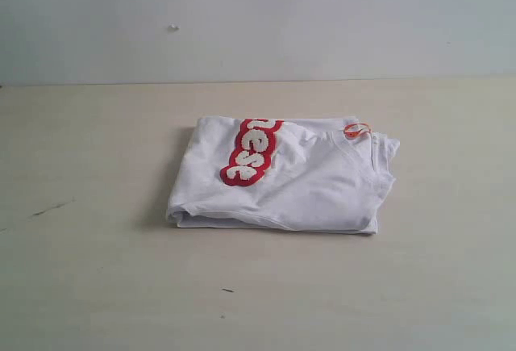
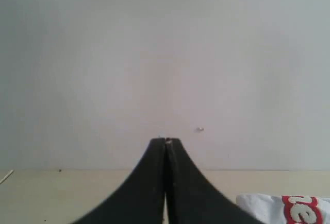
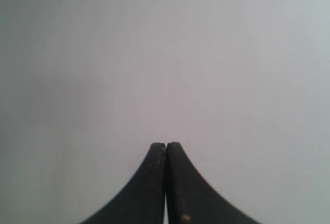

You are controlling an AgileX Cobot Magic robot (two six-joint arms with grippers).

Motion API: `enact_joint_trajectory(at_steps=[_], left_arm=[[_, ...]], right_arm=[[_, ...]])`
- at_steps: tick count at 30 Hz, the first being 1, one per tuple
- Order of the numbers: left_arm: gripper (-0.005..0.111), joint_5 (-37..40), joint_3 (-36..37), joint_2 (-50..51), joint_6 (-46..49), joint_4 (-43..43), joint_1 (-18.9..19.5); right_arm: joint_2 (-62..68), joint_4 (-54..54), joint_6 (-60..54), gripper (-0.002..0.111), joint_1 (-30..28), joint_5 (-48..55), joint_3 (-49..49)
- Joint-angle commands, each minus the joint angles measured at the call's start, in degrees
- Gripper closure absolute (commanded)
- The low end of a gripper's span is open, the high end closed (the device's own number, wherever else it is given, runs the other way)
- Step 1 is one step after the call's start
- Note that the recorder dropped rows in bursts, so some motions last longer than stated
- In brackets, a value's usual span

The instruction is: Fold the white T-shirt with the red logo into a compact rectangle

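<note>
In the exterior view the white T-shirt (image 1: 282,177) lies folded into a rectangle in the middle of the table (image 1: 89,278), with the red logo (image 1: 251,153) on top (only part of its lettering shows) and an orange tag (image 1: 355,131) at the far right corner. The grippers show only in the wrist views. The left gripper (image 2: 166,142) has its jaws pressed together and empty, with a shirt corner beside it. The right gripper (image 3: 166,145), likewise closed and empty, faces the wall (image 3: 165,54).

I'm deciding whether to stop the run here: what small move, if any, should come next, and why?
Probably just one tidy-up: nudge the uneven edge by the orange tag square. The white T-shirt already lies as a compact rectangle on the table, red logo on top, and the left end effector and right end effector are both shut, clear of it.
</note>
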Motion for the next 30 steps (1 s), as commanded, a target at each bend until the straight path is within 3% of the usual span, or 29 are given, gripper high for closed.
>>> enact_joint_trajectory(at_steps=[1, 8, 16, 30], left_arm=[[0.107, -0.43, 2.62, -0.2, 0.51, -0.61, 0.25], [0.107, 1.16, 4.37, -0.2, 0.15, -0.88, 3.25], [0.107, -0.2, 8.0, -0.2, 1.03, -0.88, 3.23], [0.107, 0.69, 8.0, -0.2, 3.81, -0.88, 3.23]], right_arm=[[-0.11, -0.19, 0.07, 0.108, 0.06, 0.07, 0.35], [-0.11, -0.19, 0.07, 0.108, 0.06, 0.07, 0.35], [-0.11, -0.19, 0.07, 0.108, 0.06, 0.07, 0.35], [-0.11, -0.19, 0.07, 0.108, 0.06, 0.07, 0.35]])
